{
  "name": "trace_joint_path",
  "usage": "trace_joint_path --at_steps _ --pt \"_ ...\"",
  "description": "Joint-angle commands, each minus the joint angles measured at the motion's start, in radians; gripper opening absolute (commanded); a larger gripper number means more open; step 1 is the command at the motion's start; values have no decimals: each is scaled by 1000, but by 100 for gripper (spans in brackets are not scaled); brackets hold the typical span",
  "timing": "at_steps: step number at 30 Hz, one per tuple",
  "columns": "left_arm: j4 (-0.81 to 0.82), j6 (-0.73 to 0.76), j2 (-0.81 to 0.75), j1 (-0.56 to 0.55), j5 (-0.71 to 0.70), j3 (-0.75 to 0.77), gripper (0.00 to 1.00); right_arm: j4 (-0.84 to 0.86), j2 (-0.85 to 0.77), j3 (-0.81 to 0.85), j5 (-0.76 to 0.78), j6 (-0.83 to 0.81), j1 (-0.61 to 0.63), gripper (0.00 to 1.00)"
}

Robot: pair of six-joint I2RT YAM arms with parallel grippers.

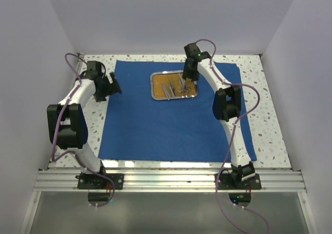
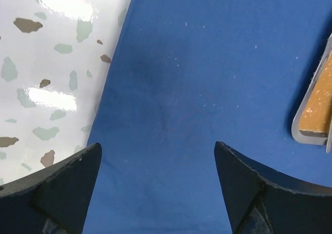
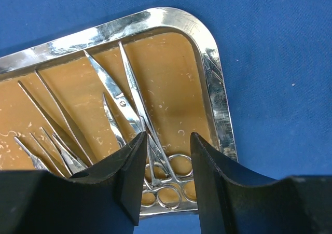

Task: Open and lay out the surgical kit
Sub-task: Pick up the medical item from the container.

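Observation:
The royal-blue cloth [image 1: 176, 125] lies spread flat on the table. On its far middle sits the steel tray [image 1: 153, 86] with an orange-brown floor, holding several thin silver instruments [image 1: 176, 87]. My right gripper [image 1: 190, 81] hangs low over the tray's right end. In the right wrist view its jaws [image 3: 168, 136] stand partly open, straddling the shanks of ring-handled scissors [image 3: 129, 99] just above their ring handles [image 3: 168, 195]. The left finger sits against a shank; a gap shows at the right finger. My left gripper [image 1: 111, 83] stands open and empty [image 2: 158, 145] over the cloth's [image 2: 207, 63] left edge.
The speckled white tabletop [image 1: 270, 114] borders the cloth on all sides and shows at the left in the left wrist view [image 2: 46, 88]. White walls close in three sides. An aluminium rail [image 1: 166, 179] carries both arm bases at the near edge. The tray's corner [image 2: 306, 135] shows at the right.

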Motion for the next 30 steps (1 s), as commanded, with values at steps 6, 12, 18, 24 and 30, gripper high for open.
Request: trace_joint_path --at_steps 6,12,18,24,30 --pt "5 23 -63 3 -13 -37 92 -1 13 -4 16 -22 18 44" --pt "12 29 -72 3 -14 -64 92 8 28 11 -1 -19 33 47" --pt "11 32 -66 3 -4 -55 92 -4 60 17 3 -16 47 47" --pt "9 35 -60 3 5 -57 92 -69 108 27 49 -29 65 32" --pt "14 35 -49 3 19 -61 91 -83 96 10 92 -33 65 0"
